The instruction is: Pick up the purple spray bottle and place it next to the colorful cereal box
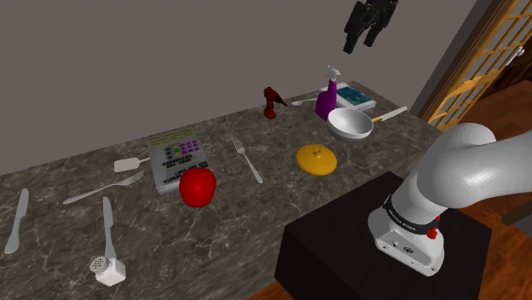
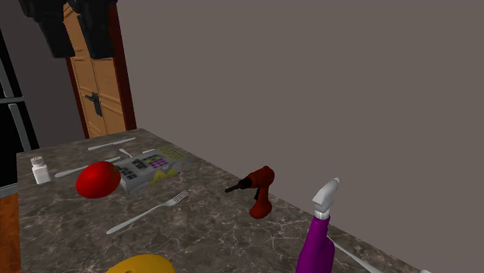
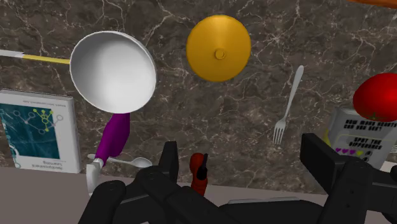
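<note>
Far from the jaws, toward the shoulder view's left, the cereal box (image 1: pixel 175 158) lies flat on the bench (image 1: pixel 256 213). A red round thing (image 1: pixel 197 186), perhaps an apple, sits just beside its near corner. Closer to the jaws come a fork (image 1: pixel 249 160), a red drill (image 1: pixel 272 102) and a yellow lid (image 1: pixel 317 158). Well below the jaws and a little to their left, the purple spray bottle (image 1: pixel 326 100) stands upright. It is just beside a white bowl (image 1: pixel 351 124), with a book (image 1: pixel 351 93) behind. The jaws hang high above the bench, spread wide, their fingers (image 3: pixel 321 159) apart with nothing between them.
</note>
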Controlling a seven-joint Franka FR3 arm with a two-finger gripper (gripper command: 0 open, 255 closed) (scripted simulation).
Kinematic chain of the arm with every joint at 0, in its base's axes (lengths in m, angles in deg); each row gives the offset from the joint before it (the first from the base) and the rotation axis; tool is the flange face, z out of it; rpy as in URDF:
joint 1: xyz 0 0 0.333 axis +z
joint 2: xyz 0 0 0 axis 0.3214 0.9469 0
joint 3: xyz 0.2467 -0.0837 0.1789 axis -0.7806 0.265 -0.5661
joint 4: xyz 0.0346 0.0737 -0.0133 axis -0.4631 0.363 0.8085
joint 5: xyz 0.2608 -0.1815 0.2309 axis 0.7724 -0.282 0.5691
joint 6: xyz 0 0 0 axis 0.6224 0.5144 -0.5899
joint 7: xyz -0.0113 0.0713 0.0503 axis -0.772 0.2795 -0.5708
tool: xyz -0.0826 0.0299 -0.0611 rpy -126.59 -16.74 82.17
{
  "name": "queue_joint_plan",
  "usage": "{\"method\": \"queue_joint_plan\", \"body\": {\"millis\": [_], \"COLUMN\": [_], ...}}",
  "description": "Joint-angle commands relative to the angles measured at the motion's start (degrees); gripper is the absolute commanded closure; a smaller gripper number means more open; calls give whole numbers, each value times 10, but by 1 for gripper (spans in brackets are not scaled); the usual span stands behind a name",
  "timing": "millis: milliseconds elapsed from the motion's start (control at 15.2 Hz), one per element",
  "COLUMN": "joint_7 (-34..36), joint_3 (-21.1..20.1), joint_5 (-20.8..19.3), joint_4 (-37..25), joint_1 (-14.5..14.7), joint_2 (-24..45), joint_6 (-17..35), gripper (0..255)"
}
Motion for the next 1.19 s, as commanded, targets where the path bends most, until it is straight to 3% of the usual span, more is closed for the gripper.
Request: {"method": "queue_joint_plan", "body": {"millis": [0, 594, 1122], "joint_7": [0, -56, -112], "joint_3": [0, 81, 151], "joint_5": [0, -30, -24], "joint_4": [0, -18, -76], "joint_1": [0, -24, -36], "joint_2": [0, 133, 279], "joint_6": [0, 97, 168], "gripper": [0, 0, 0]}}
